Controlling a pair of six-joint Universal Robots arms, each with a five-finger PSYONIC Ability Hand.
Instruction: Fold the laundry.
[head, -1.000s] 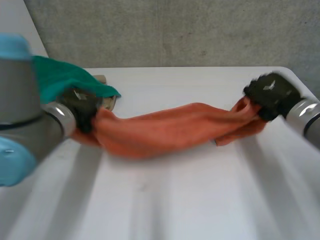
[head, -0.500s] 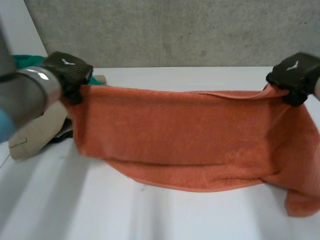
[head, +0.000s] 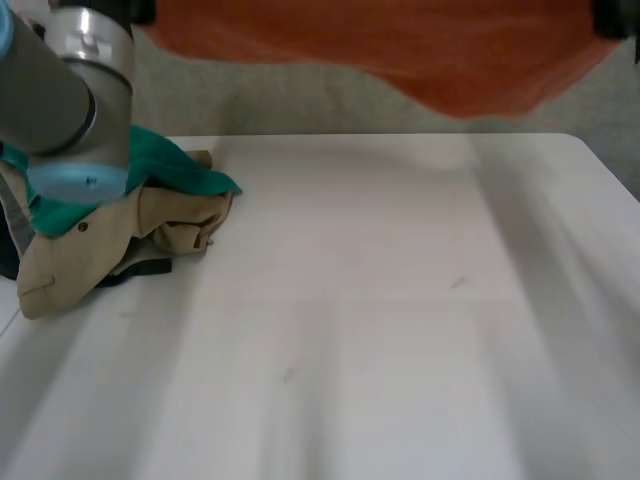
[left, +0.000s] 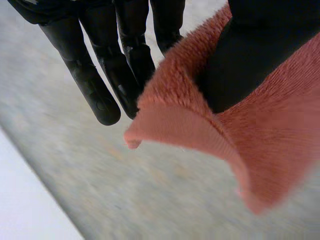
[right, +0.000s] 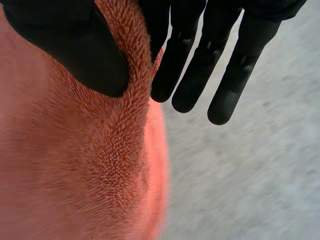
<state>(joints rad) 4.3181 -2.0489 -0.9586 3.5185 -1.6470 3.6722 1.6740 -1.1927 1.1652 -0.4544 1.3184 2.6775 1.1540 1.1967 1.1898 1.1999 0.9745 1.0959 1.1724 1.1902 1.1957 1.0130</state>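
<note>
Above white table, orange towel now higher

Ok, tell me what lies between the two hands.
The orange towel, stretched from left hand to right hand, held above the table; the head view shows it.

Head cam high behind, down onto table; both wrist cams close-up on orange towel, shared w/ head cam.
</note>
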